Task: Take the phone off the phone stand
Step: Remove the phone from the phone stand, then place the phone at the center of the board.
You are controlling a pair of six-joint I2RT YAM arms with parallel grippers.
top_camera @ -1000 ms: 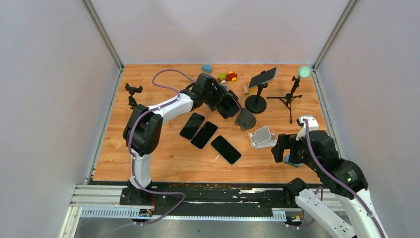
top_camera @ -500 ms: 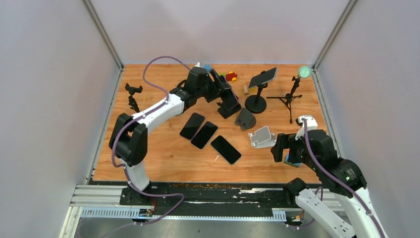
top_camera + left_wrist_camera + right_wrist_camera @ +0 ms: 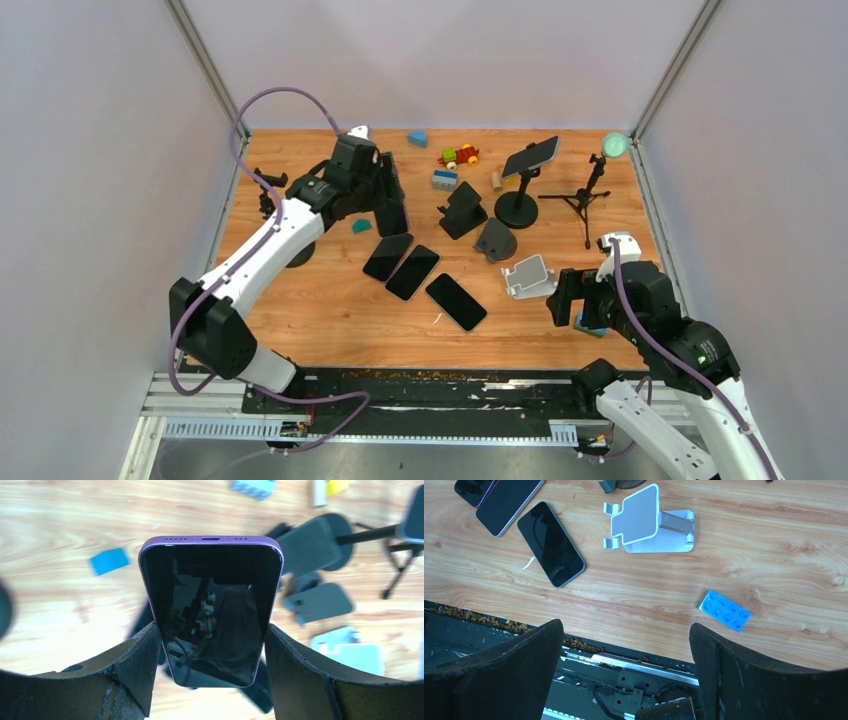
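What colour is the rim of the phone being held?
Purple; the phone shows best in left wrist view.

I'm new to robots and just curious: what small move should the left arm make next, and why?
Probably lower the phone onto the table. The left gripper holds it in the air, well clear of the black stand, which is empty.

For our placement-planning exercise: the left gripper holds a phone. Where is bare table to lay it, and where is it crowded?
Widest bare wood: near-left, between the three flat phones and the table's near edge. A smaller patch lies between the nearest flat phone and the silver stand. Crowded: far centre, among toy blocks, black stands and tripod.
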